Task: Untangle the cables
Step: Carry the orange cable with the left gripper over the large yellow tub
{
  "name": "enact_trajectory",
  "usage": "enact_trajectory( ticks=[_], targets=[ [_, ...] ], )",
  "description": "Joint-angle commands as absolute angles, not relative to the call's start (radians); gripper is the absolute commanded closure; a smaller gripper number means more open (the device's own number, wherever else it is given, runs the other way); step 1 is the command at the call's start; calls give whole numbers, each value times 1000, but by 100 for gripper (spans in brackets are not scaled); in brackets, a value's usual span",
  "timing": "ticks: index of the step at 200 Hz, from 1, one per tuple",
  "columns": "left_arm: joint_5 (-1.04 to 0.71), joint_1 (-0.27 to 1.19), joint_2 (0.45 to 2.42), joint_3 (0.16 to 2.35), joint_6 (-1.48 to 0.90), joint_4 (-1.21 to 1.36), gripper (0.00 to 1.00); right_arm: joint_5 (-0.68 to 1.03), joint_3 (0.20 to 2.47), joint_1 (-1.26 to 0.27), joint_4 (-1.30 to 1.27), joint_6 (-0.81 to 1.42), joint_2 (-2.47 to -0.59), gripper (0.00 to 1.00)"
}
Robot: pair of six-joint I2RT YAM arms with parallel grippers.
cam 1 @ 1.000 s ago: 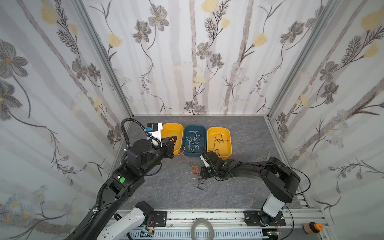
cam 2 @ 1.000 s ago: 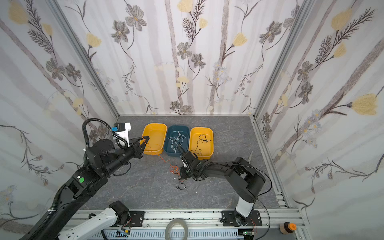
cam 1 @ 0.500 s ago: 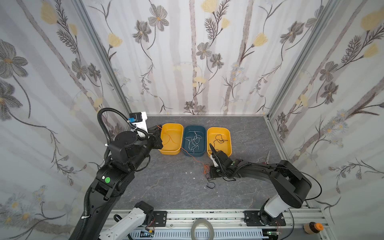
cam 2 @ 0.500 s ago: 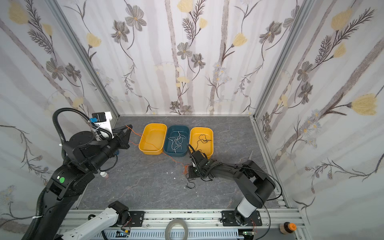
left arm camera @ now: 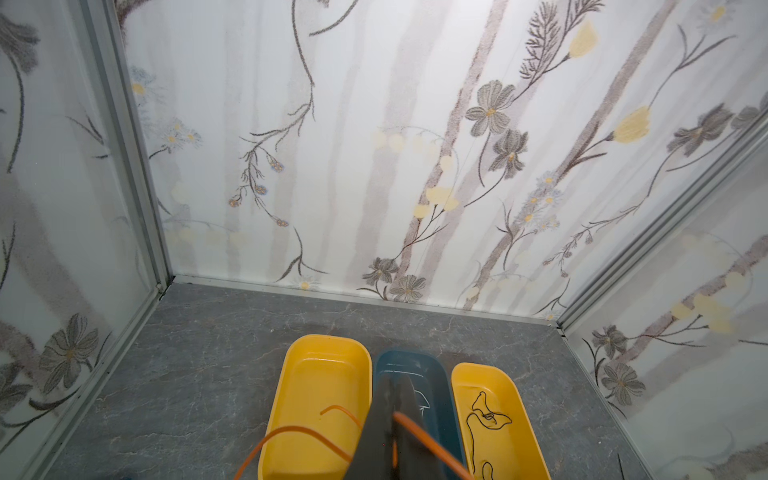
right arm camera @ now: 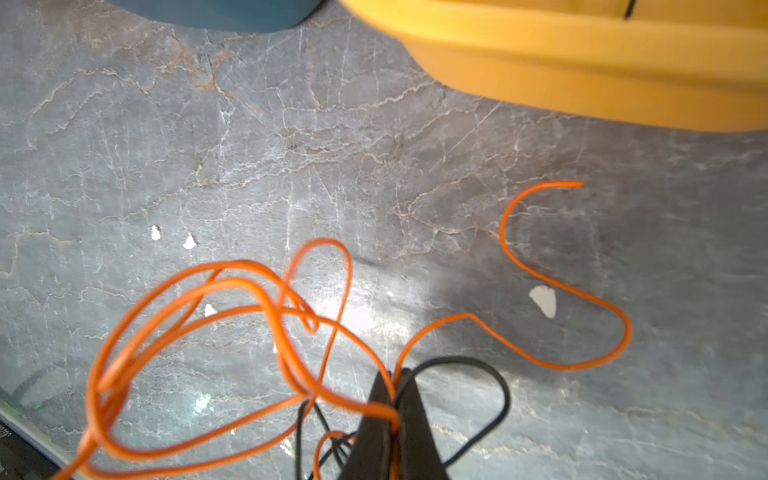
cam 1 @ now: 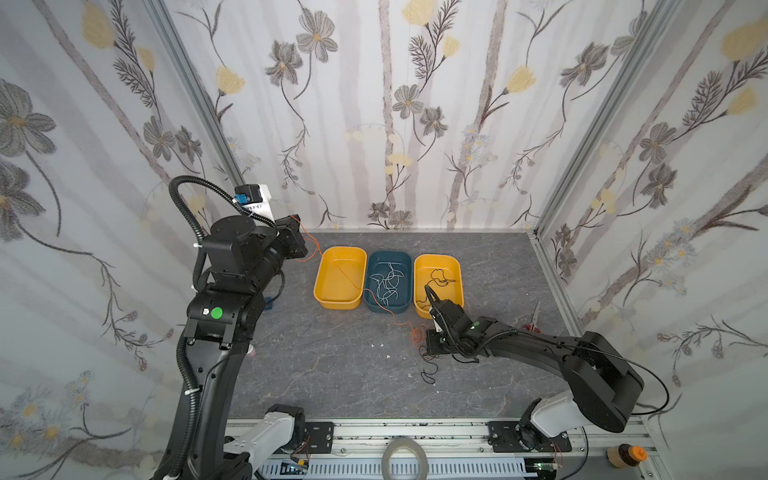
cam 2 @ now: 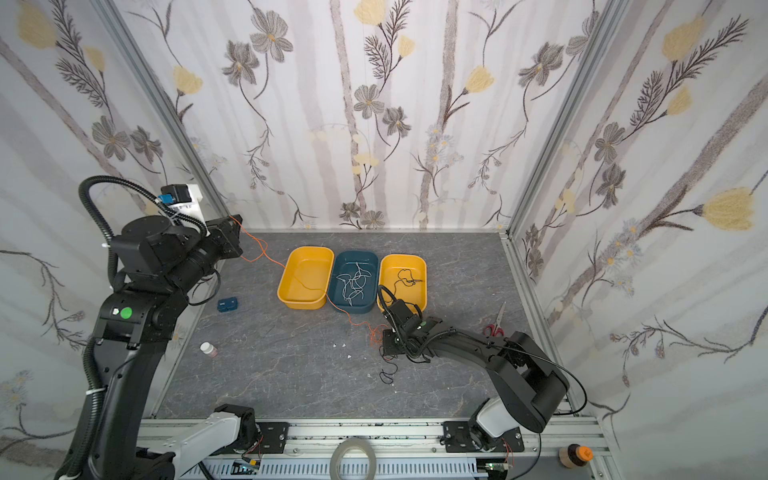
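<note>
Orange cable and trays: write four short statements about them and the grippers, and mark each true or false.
1. The left gripper is shut on the orange cable. True.
2. The blue tray holds black cables. False: it holds white cables.
3. The orange cable crosses the left yellow tray. True.
4. The right gripper is open. False: it is shut on the orange cable, low over the table.

two high overviews, two close wrist views
</note>
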State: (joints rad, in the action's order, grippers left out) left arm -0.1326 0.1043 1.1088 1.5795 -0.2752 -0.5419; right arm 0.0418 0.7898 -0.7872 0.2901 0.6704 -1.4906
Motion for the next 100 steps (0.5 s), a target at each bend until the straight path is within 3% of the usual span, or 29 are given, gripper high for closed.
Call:
enact_trajectory(
  ticks=[1,64,100],
  targets=[
    [-334,20,1167,1626,-371,-435,100,-20,796,-790,371,715,-1474,94],
    [-431,-166,1350,1870,-426,-449,100,-77,831,-787,486,732,-1508,93],
    [-513,-183,1442,1958,-476,-436,100,-71,875,-787,515,720,-1533,93]
  ],
)
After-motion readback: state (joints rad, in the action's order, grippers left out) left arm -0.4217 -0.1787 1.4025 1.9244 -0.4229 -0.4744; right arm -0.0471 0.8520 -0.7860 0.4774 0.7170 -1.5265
